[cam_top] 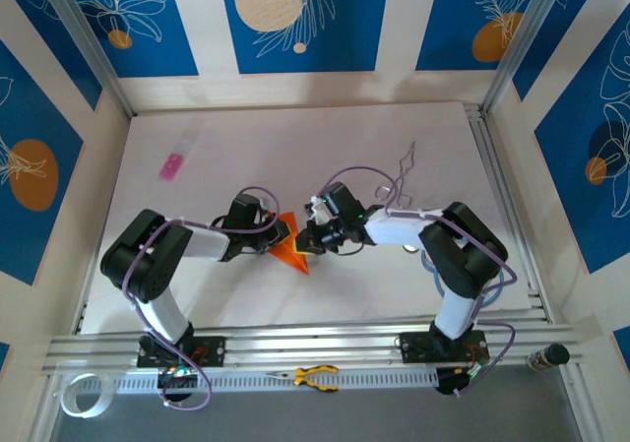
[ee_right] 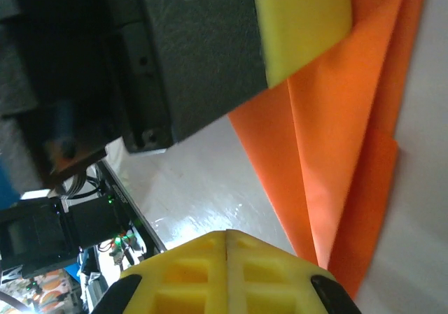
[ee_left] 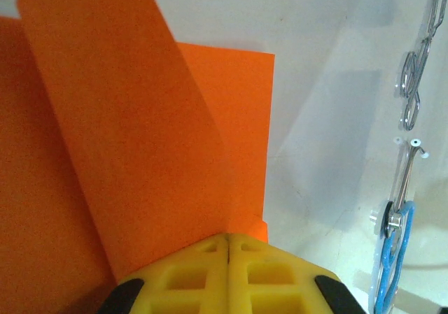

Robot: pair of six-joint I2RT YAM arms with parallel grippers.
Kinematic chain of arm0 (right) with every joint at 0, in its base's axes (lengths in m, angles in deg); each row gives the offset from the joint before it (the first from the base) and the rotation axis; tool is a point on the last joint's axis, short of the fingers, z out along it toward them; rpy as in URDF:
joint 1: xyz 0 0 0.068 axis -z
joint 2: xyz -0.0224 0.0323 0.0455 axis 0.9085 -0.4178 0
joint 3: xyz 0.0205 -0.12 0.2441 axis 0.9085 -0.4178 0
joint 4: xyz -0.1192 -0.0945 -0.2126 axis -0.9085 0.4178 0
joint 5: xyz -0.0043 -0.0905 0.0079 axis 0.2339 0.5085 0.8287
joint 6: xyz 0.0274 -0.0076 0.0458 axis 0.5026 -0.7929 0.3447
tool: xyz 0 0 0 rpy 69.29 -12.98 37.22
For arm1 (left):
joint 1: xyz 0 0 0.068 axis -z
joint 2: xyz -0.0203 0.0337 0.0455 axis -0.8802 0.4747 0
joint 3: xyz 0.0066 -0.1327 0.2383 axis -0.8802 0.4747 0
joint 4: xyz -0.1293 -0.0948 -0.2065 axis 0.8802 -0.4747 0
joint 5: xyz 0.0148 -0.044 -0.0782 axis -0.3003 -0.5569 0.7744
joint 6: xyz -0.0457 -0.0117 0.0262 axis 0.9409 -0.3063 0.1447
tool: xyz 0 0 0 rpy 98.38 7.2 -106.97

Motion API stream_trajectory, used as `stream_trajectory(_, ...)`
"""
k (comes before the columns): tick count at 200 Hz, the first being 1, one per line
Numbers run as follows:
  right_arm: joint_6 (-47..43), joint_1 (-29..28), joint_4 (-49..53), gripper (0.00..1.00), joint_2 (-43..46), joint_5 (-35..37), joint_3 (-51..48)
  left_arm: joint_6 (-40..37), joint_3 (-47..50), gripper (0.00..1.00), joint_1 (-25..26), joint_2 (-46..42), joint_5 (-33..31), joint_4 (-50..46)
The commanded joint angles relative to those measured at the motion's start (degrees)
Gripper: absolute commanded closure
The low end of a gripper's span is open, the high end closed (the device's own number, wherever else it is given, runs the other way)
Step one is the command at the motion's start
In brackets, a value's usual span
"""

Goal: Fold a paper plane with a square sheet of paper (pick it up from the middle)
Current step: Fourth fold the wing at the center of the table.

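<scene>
Yellow left gripper [ee_left: 227, 240], bottom centre, pinches the half-folded square sheet of paper [ee_left: 140, 153]; right gripper [ee_right: 225, 238] sits closed, empty, beside it. Pressing the crease likely follows.

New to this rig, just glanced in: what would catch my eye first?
A bright orange paper lies mid-table where both arms meet: the left gripper pinches a raised flap, the right gripper is shut beside it. A pink object lies far left; yellow-handled pliers rest at the near edge.
</scene>
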Motion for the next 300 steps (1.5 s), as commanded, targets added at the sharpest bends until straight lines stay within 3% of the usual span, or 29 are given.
stream_trajectory(1, 1.9, -1.1, 1.1, 1.00, -2.7, -0.8, 3.1, -0.7, 2.2, 1.00, 0.2, 1.7, -1.3, -5.0)
stream_trajectory(132, 0.5, -3.0, 4.6, 1.00, -6.6, 3.7, -1.3, -0.5, 2.2, 1.00, 0.2, 1.6, -1.5, -5.1)
stream_trajectory(300, -1.4, -3.9, 1.8, 1.00, 2.4, 6.5, -15.0, -0.3, 1.7, 1.00, 0.2, 1.8, -3.0, -6.4)
